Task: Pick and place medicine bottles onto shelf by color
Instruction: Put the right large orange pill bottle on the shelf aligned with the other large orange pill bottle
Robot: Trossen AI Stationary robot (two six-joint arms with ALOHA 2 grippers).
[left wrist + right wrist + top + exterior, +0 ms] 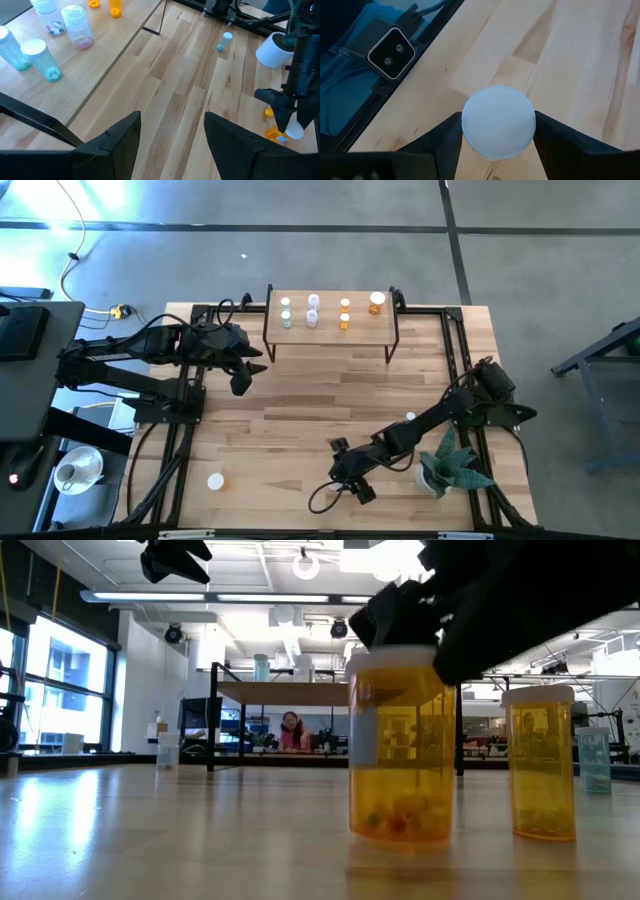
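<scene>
L gripper hangs over the table's far-left area, just near of the shelf; jaws open, nothing between them. Shelf at far centre carries bottles L to R: two pale green, two whitish, two small orange, one larger orange. One bottle stands alone near-left on the table. R gripper sits near-centre, fingers either side of an orange bottle's white cap; gripping it. Second orange bottle stands just beside it.
</scene>
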